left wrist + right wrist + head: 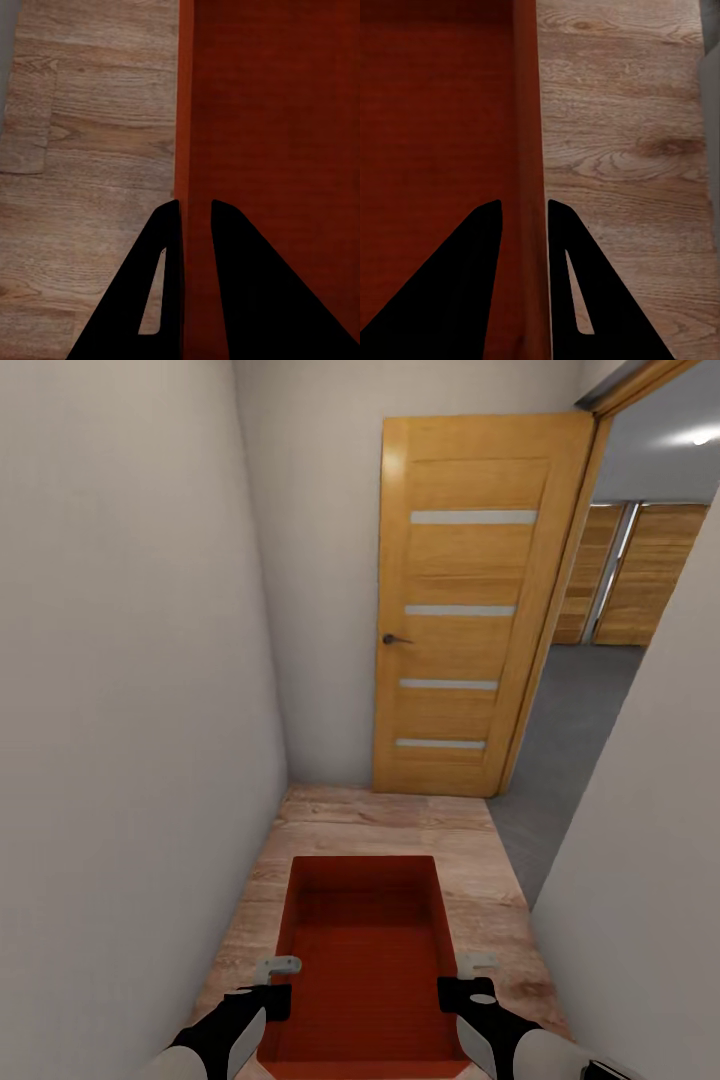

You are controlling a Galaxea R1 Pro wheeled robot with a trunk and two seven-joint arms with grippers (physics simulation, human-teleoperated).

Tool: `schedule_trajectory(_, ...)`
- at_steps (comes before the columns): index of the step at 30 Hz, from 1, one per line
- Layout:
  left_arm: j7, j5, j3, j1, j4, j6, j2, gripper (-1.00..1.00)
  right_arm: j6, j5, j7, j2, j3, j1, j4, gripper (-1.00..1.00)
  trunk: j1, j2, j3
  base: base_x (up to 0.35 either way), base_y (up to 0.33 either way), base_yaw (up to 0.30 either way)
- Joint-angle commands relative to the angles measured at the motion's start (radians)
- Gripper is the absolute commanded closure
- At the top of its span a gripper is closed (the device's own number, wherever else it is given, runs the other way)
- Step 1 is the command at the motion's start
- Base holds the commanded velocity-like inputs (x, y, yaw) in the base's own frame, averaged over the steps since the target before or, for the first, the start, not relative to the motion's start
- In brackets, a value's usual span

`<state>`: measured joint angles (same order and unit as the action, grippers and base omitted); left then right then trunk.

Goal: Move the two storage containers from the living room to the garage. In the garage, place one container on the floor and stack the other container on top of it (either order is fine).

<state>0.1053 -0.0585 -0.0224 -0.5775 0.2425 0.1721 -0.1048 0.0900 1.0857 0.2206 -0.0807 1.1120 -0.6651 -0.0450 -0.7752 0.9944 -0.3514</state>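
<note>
**Bin carried by both walls in hallway; no markings found**

Head view: One red-orange bin (365, 960) sits in the lower centre of the frame, open top up, held between the two arms above a wood-plank floor (385, 820). The left end effector (272, 980) grips the bin's left long wall at lower left; the right end effector (470, 978) grips the right long wall at lower right. An orange door (465, 610) with four pale stripes stands open at upper centre. Beyond it, at right, lies a dark grey floor (570, 710) and brown plank panels (650, 575), judged to be the garage. The bin appears empty. Whether a second bin is nested inside cannot be told.

Left wrist view: The two dark fingers (161, 285) straddle the thin upright wall (184, 112), one outside, one inside, closed onto it.

Right wrist view: Same arrangement; fingers (570, 285) are clamped across the opposite wall (529, 112), with plank floor beside it.

Handling, as judged: The bin looks rigid, light and thin-walled, with smooth, possibly slippery faces. A pinch on each long wall, opposite one another towards the near end, keeps it level; uneven pull could tilt or flex the walls. The doorway ahead is narrow, so the corners could strike the frame.

Writing: No brand, label or text is legible on the bin, door or walls.
</note>
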Motion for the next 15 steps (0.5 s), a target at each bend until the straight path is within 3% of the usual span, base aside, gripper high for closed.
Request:
schedule_trajectory(1, 0.007, -0.026, -0.022, 0.000, 0.002, 0.006, 0.000, 1.00, 0.004, 0.008, 0.005, 0.008, 0.017, -0.001, 0.014, 1.00, -0.001, 0.001, -0.001, 0.323, 0.000, 0.000)
schedule_trajectory(15, 0.007, -0.026, -0.022, -0.001, 0.002, 0.006, 0.000, 1.00, 0.004, 0.008, 0.005, 0.007, 0.017, -0.001, 0.014, 1.00, -0.001, 0.001, -0.001, 0.323, 0.000, 0.000)
